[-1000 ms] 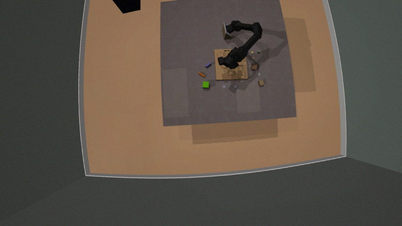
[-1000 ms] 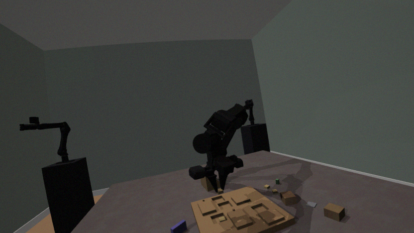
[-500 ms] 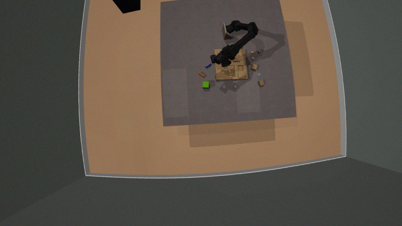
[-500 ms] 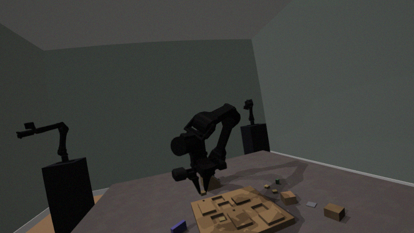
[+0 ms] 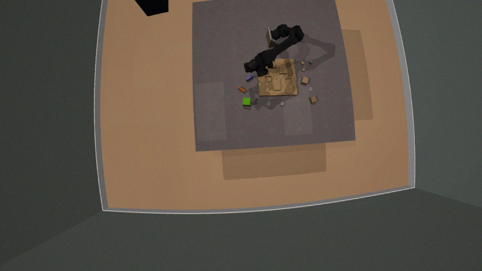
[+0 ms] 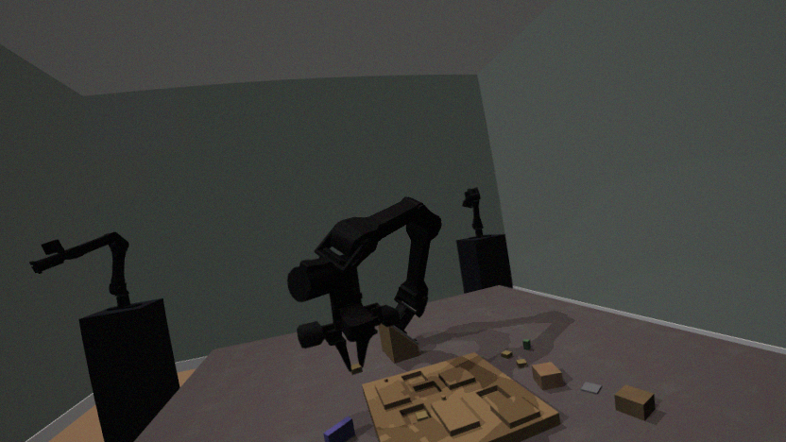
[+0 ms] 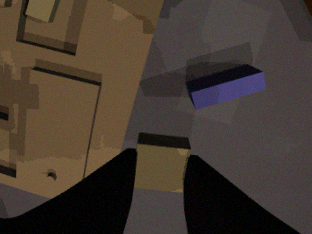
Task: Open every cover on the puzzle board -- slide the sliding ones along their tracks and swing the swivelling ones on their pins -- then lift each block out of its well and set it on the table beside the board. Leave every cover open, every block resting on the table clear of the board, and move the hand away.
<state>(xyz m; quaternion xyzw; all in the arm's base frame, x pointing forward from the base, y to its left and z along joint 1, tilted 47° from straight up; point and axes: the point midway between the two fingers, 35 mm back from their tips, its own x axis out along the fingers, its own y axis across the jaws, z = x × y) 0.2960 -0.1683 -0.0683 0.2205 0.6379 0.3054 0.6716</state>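
While the gripper (image 5: 262, 71) (image 6: 353, 366) (image 7: 160, 161) hangs above the worktop (image 5: 215, 117) (image 6: 264, 373) (image 7: 235, 165), just past the edge of the board (image 5: 264, 91) (image 6: 549, 416) (image 7: 125, 65), its fingers are closed on a small yellow block (image 6: 356, 368) (image 7: 161, 169). Another yellow block (image 5: 269, 79) (image 6: 421, 416) (image 7: 42, 9) sits inside an uncovered well of the board. Raised covers lie on the board's face, with open wells among them; the wrist view shows one cover (image 7: 57, 115) near the board's edge, beside a small pin (image 7: 51, 174).

Near the held block, a purple bar (image 5: 249, 78) (image 6: 339, 430) (image 7: 227, 90) rests on the worktop. On that same side of the board are an orange bar (image 5: 241, 89) and a bright green block (image 5: 246, 101).

Across the board, two small yellow blocks lie near each other, close to a tiny green piece (image 5: 310, 62) (image 6: 526, 344). Two larger tan blocks rest farther along, with a grey tile (image 5: 310, 89) (image 6: 591, 387) between them. Two more grey tiles lie beyond another edge of the board. Behind the board, a wedge (image 5: 270, 38) (image 6: 397, 346) stands by the arm's foot.
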